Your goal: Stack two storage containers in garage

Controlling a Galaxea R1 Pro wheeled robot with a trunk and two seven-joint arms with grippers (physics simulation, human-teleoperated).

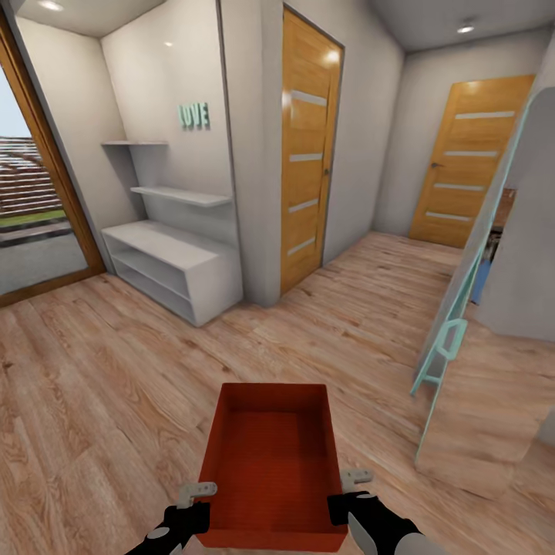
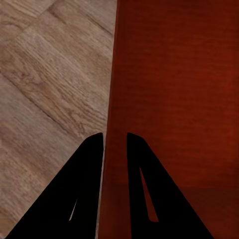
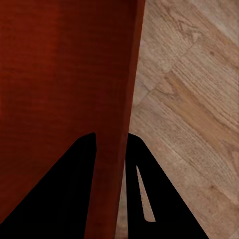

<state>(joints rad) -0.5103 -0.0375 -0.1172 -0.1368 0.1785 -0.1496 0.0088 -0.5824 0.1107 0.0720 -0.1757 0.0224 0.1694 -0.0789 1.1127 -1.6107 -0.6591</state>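
With the left gripper (image 2: 115, 142) and right gripper (image 3: 109, 142) each clamped on a side wall of one red bin (image 1: 271, 455), the carry over wood floor (image 1: 100, 370) looks underway, next calling for steady driving toward a door (image 1: 470, 158).

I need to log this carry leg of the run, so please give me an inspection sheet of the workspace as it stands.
Surface: light wood plank floor, not the garage concrete.
Job's things: one red-orange storage container, open-topped and empty, held between the arms above the floor.
Clutter: nothing seen on the floor ahead.
Grippers: left gripper shut on the container's left wall; right gripper shut on its right wall.
Cables: nothing seen.
Surroundings: white shelf unit with teal letters above, two orange doors with frosted strips, glass door at left, teal-framed panel leaning at right.
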